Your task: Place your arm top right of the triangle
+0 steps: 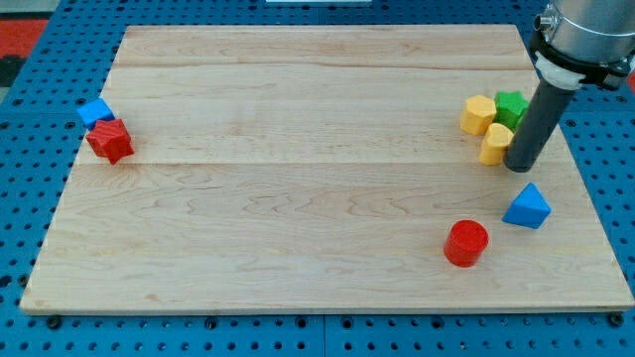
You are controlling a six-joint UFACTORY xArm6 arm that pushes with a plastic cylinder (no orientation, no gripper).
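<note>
The blue triangle block (527, 207) lies on the wooden board (298, 178) near the view's right edge, below the middle. My tip (520, 165) rests on the board just above the triangle, slightly to its left, a short gap apart. The rod rises toward the view's top right. The tip is right beside a yellow block (496, 145) on its left; I cannot tell if they touch.
A second yellow block (478, 115) and a green block (512, 106) sit above the tip. A red cylinder (465, 243) lies left of and below the triangle. A blue block (95, 112) and a red block (110, 141) sit at the view's left edge.
</note>
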